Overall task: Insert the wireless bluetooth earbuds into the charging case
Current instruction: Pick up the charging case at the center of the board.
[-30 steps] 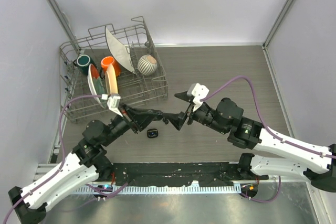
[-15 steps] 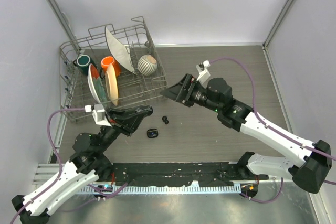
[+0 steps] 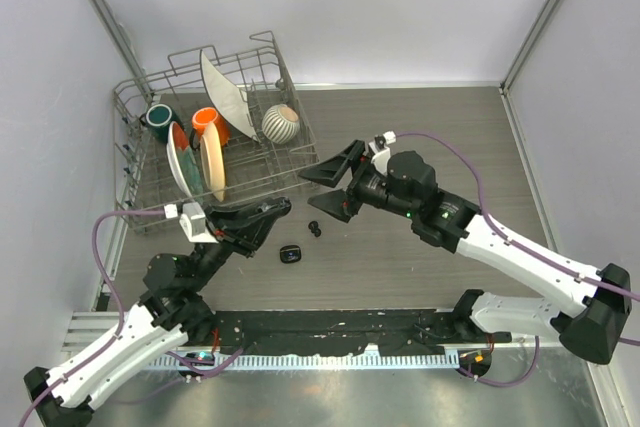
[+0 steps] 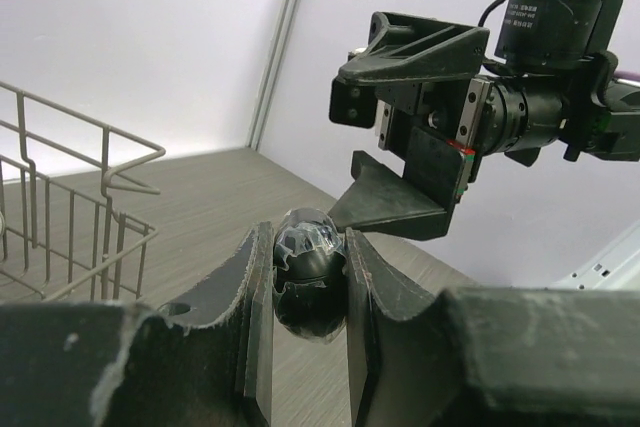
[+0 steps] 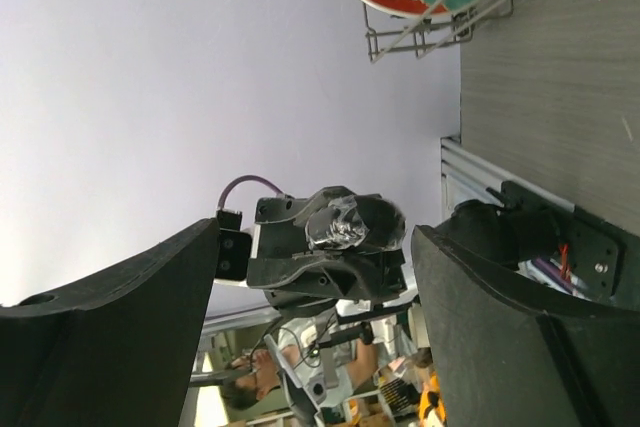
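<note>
Dish rack: the wire dish rack (image 3: pixel 150 202) stands off the left gripper's outer side, holding glazed plates and mugs. It has no part in this job.
Left gripper: the left gripper (image 4: pixel 305 243) has its jaws drawn in tight on an earbud, which is raised off the table (image 3: pixel 430 127) and pointed at the other arm.
Charging case: a glossy black pebble, rounded and slick, with glare on its top. The lid looks shut, though the seam is hard to read.
Earbuds: the wireless bluetooth earbuds (image 3: pixel 315 229) are tiny shiny black pieces, one held in the left gripper and the other lying loose on the wood-grain tabletop, just beyond the left fingertips and just under the right gripper's lower finger.
Other piece: a small black object (image 3: pixel 290 254) lies on the near side of the loose earbud. What it is cannot be told.
Right gripper: the right gripper (image 3: pixel 312 193) is spread wide and empty, facing the held earbud.
Step in hand: presenting an earbud to the right gripper — no earbud is in the case yet, so it is early going.
Next move: likely the right gripper moving in to take the earbud from the left gripper. That is a small, slippery target needing a centred pinch, and the lid must be open before it goes in.
</note>
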Controlling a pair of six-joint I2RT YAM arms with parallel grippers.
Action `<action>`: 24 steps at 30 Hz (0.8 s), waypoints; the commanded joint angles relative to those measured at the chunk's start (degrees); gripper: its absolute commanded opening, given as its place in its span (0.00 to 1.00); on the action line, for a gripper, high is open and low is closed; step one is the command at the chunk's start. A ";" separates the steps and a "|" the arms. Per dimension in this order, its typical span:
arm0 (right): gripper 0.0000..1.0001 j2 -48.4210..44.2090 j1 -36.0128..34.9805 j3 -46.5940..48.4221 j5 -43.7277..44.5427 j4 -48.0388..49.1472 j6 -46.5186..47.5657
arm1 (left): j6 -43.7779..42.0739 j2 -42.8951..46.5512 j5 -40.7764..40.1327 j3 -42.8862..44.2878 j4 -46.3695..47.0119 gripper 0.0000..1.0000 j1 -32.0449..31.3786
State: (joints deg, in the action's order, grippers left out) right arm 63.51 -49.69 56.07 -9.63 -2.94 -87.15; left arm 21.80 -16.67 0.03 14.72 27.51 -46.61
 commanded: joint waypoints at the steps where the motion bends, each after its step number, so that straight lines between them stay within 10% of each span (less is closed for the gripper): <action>1: 0.82 2.23 -1.72 1.76 -1.09 2.14 -6.18 | -1.50 -1.26 -1.26 -0.13 6.24 0.00 0.03; 24: 0.68 8.04 -5.86 2.11 -1.71 6.10 -14.97 | -1.50 -2.58 -1.61 -1.45 9.32 0.00 0.03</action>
State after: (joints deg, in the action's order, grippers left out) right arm 71.70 -55.20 56.40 -11.49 0.03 -99.11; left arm 21.65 -18.57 -1.02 13.04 32.77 -46.61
